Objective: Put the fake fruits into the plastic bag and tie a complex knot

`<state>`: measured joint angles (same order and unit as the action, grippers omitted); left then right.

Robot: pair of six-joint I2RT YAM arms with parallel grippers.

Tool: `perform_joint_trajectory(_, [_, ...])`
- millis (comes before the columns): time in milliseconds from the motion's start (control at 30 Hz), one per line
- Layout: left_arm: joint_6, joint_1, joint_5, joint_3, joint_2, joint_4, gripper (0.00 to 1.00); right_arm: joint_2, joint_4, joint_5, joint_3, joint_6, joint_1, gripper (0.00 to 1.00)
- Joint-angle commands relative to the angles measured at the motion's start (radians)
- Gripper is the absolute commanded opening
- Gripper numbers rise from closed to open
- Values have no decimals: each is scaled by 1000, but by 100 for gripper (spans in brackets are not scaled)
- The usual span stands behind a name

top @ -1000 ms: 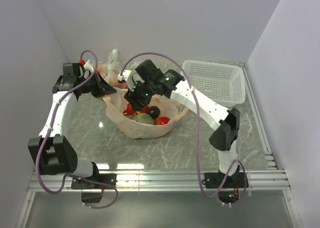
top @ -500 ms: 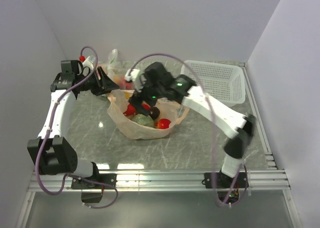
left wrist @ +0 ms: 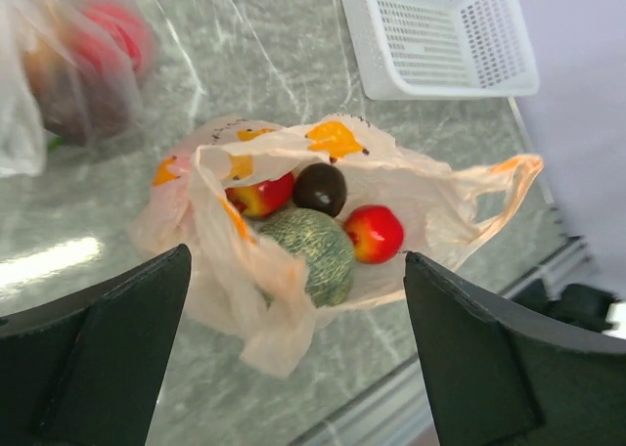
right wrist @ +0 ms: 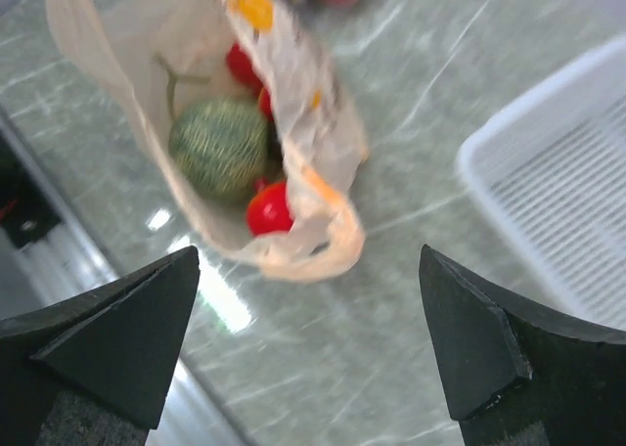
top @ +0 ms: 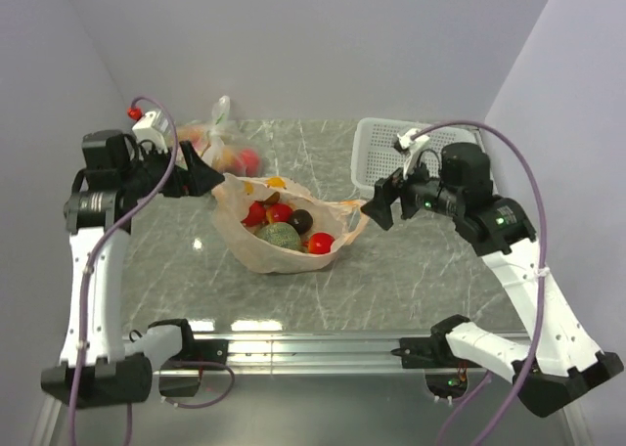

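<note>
My left and right jaws hang spread and empty either side of the bag [top: 262, 254] holding the fruits [top: 281, 235]

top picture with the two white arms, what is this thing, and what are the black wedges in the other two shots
Those are two robot arms bolted at the near edge of a marble table. The top picture comes from a fixed camera above and behind them. The other two come from a camera on each wrist; the black wedges are the fingers of the left end effector and right end effector. Both are open and hold nothing. Between them lies a peach plastic bag, mouth open, with fake fruits inside, among them a green melon. A white basket sits to the right, and a clear bag of fruit at the back left.
</note>
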<state>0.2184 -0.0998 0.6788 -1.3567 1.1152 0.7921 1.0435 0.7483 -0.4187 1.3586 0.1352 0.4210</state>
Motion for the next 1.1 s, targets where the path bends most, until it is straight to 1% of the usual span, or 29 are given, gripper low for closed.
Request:
perform_joint_trajectory(0, [-120, -3, -83, 42, -58, 81, 96, -6, -36, -63, -125, -111, -39, 100])
perform_joint_trajectory(100, [-253, -1, -104, 85, -103, 147, 96, -23, -130, -65, -274, -187, -45, 98])
perform_joint_trajectory(133, [-266, -1, -116, 105, -138, 139, 97, -25, -183, -69, -297, -206, -44, 95])
perform_joint_trajectory(200, [-283, -3, -127, 163, -175, 125, 97, -11, -230, -71, -328, -243, -56, 92])
perform_joint_trajectory(333, [-286, -3, -134, 228, -206, 122, 96, 47, -286, -92, -325, -266, -82, 84])
perform_joint_trajectory(400, [-286, -3, -96, 251, -206, 101, 95, 76, -296, -121, -316, -276, -87, 82])
perform_joint_trajectory(433, [-286, -2, -76, 255, -207, 90, 95, 82, -308, -130, -314, -279, -88, 78])
perform_joint_trajectory(500, [-272, 0, -26, 278, -206, 47, 94, 101, -317, -149, -312, -287, -87, 74])
perform_joint_trajectory(533, [-269, 0, -18, 294, -198, 33, 93, 107, -317, -156, -309, -287, -87, 68])
perform_joint_trajectory(633, [-275, 2, 45, 291, -177, 10, 92, 124, -303, -198, -306, -286, -90, 61])
perform_joint_trajectory(667, [-283, 2, 63, 285, -172, 13, 91, 125, -302, -209, -308, -286, -88, 60])
perform_joint_trajectory(767, [-289, 3, 100, 281, -184, -11, 91, 122, -290, -250, -315, -279, -88, 63])
perform_joint_trajectory(833, [-272, 9, 114, 298, -199, -60, 91, 113, -296, -268, -332, -281, -88, 64])
perform_joint_trajectory(867, [-266, 14, 119, 304, -198, -77, 89, 109, -302, -270, -338, -284, -88, 63])
perform_joint_trajectory(900, [-251, 20, 117, 312, -199, -94, 88, 108, -306, -270, -349, -287, -87, 58])
perform_joint_trajectory(967, [-238, 48, 90, 323, -184, -128, 84, 119, -316, -282, -351, -284, -88, 52])
perform_joint_trajectory(1000, [-234, 54, 87, 321, -173, -134, 83, 124, -316, -287, -343, -286, -88, 45])
perform_joint_trajectory(1067, [-229, 78, 68, 321, -170, -155, 79, 134, -305, -305, -332, -281, -88, 41])
